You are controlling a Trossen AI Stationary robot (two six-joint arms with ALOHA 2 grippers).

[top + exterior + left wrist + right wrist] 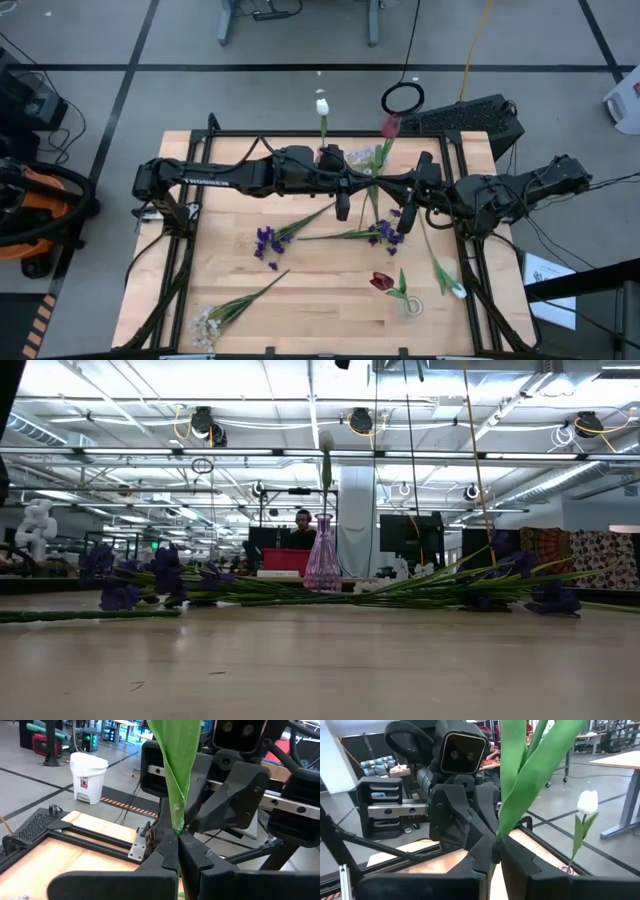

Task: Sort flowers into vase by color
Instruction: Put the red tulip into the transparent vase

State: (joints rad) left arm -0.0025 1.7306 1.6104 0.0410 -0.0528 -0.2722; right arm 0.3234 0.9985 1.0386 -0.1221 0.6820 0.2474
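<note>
Both arms reach level toward each other over the table's middle. My left gripper (366, 188) (177, 840) and my right gripper (382, 188) (496, 849) are both shut on one dark red tulip (390, 125), whose green stem and leaves (175, 765) (520, 775) rise above the fingers. A white tulip (322, 105) (587, 802) stands in a purple glass vase (322, 560) near the far edge. Purple blossom clusters (266, 241) (384, 232), a second red tulip (381, 281), a white tulip (455, 290) and a white spray (207, 325) lie flat on the table. My left gripper pinches the red tulip's stem just below its leaf base (176, 826) between both fingers, coming level from the table's left. The flower is lifted clear and stands roughly upright, blossom leaning toward the far edge. My right gripper pinches the same stem below the leaves (498, 839) between both fingers, level from the table's right, right beside the left gripper's fingers. The leaves stand above the hold.
Black frame rails (190, 250) run along the table's left and right sides. A small clear round object (410, 306) sits near the right front. A white spray (360, 158) lies beside the vase. Bare wood (320, 290) shows in the near middle.
</note>
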